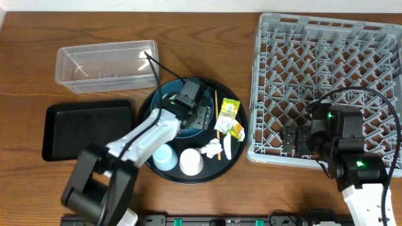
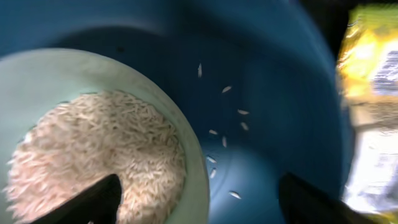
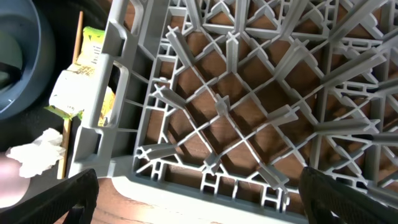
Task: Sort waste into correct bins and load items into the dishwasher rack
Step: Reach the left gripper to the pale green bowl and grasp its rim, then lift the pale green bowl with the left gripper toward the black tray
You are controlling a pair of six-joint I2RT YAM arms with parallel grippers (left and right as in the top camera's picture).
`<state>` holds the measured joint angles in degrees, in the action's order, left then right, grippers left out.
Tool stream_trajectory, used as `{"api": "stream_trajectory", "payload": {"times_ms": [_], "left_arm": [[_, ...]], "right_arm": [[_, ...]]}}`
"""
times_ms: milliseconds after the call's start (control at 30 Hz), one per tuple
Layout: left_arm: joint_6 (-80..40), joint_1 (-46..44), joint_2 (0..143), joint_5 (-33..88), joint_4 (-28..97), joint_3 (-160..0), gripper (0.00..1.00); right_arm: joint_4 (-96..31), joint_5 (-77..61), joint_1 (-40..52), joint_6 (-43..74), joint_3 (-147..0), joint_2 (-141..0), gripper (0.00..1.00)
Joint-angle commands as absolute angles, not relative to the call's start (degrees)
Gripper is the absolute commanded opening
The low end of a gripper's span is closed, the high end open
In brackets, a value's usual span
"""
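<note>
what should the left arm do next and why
Probably lower a little and close the left gripper on the rim of the cream bowl: its jaws stand open astride that rim, and the bowl, full of rice, sits in the blue plate.

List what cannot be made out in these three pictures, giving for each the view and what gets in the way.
Overhead: the left gripper covers the small cream bowl, its rice and most of the blue plate.
Left wrist: the print on the wrapper is blurred, and the right edge cuts it off.
Right wrist: the dishwasher rack runs past the top and right edges, so its far side is unseen.
</note>
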<state>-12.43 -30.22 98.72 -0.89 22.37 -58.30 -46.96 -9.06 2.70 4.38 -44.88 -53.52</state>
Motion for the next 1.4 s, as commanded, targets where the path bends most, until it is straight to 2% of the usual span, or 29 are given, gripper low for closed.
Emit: {"api": "stream_trajectory", "payload": {"times_ms": [0,33,167,467,933,1200,1367], "left_arm": [[-11.9,-30.3,100.9,-2.4,22.1,-59.4,0.67],[-11.9,-30.3,101.1,-2.4,22.1,-59.4,0.61],[-11.9,-30.3,101.0,-2.4,21.5,-59.4,0.06],[-11.9,-30.3,98.5,-2.4,20.9,-59.9,0.06],[-12.0,-28.6,83.4,-2.4,27.7,-60.0,0.06],[-14.0,-16.9,76.4,-0.7,33.8,-60.0,0.06],[-12.4,-6.3,76.0,12.4,36.4,-59.9,0.06]], "right_arm": [[-47.2,-9.5,2.3,5.6,-45.9,-53.5,0.99],[-47.3,-9.5,2.3,5.6,-45.9,-53.5,0.99],[-47.4,-9.5,2.3,5.6,-45.9,-53.5,0.99],[-48.1,-9.5,2.3,5.5,-45.9,-53.5,0.99],[-48.2,-9.5,2.3,5.5,-45.9,-53.5,0.99],[-48.3,-9.5,2.3,5.5,-45.9,-53.5,0.99],[-48.3,-9.4,2.3,5.5,-45.9,-53.5,0.99]]}}
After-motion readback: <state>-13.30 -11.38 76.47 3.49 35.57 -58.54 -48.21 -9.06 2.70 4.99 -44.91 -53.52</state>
